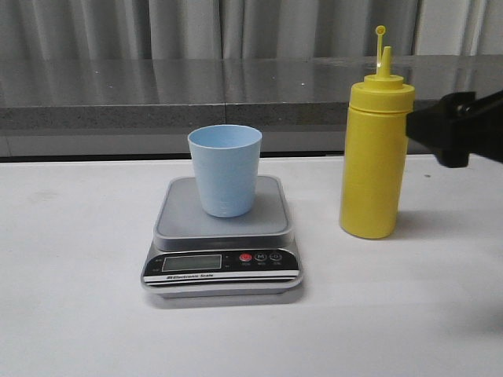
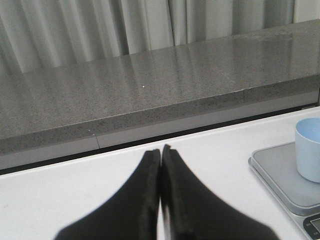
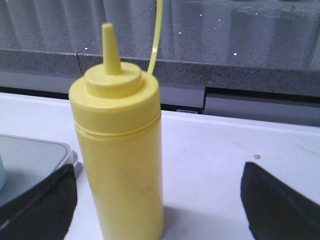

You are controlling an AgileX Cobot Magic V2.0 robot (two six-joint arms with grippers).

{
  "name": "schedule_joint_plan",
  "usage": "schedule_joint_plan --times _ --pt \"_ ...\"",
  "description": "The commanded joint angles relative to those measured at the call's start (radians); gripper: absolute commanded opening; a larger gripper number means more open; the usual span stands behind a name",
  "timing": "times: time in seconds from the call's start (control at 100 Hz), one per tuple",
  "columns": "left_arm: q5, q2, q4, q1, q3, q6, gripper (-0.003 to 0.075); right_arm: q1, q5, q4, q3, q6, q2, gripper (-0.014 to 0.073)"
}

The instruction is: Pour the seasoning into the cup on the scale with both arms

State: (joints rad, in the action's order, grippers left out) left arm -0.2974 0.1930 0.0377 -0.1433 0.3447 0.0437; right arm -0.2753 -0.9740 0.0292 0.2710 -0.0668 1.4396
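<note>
Bottle [image 3: 117, 150] upright on surface [image 1: 71, 314], just ahead of spread fingers of right claw [image 3: 159, 200], untouched; left claw [image 2: 160, 155] closed, empty.

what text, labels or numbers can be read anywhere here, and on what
"Electronic Scale": small white print on the dark front of the flat grey-silver kitchen scale, below its display.
"M": on the middle round button, barely legible.
LCD display: no digits can be made out.
Tiny captions under the buttons: too small to read.
Tall yellow plastic squeeze bottle and pale blue plastic cup: no text visible.
</note>
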Motion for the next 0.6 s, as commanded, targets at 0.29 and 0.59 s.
schedule_joint_plan --times 0.29,0.59 --pt "0.081 0.012 0.000 0.002 0.024 -0.004 -0.0018 0.005 0.400 0.067 -0.002 0.104 -0.508 0.0654" --pt "0.081 0.012 0.000 0.002 0.024 -0.004 -0.0018 0.005 0.739 0.085 -0.002 0.124 -0.877 0.0654"
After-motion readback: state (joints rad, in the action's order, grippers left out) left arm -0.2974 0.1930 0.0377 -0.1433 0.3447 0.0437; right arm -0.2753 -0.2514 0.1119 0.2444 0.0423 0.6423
